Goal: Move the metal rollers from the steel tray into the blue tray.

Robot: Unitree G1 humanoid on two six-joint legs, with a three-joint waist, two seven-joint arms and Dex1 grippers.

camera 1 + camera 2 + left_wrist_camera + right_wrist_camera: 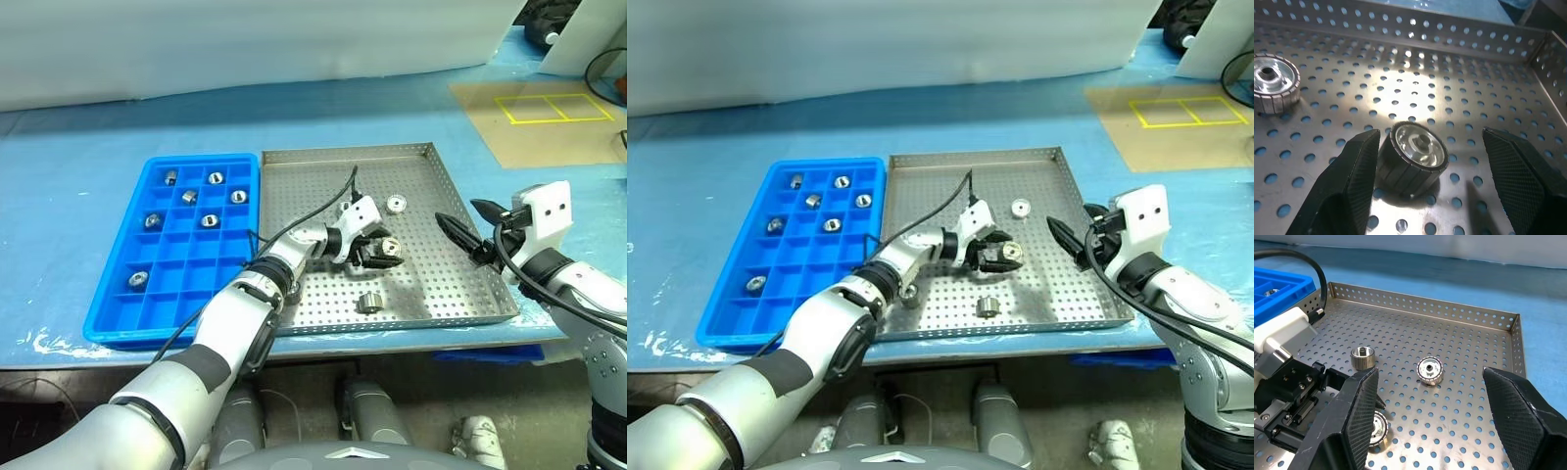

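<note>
The left hand is open, its black fingers flanking a ridged silver metal roller mid-floor in the perforated square steel tray. The right hand hovers open over that tray's right edge. Seven rollers lie in the blue gridded plastic tray.

Silver-grey arms with black joints, white wrist housings (black cables attached), textured black fingers.

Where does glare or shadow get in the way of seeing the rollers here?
Left wrist view: a bright glare patch on the steel tray floor behind the roller between the left tool's fingers, which casts a small dark shadow. Right wrist view: even light, rollers clear. Head views: even light, faint sheen on the blue tray.
</note>
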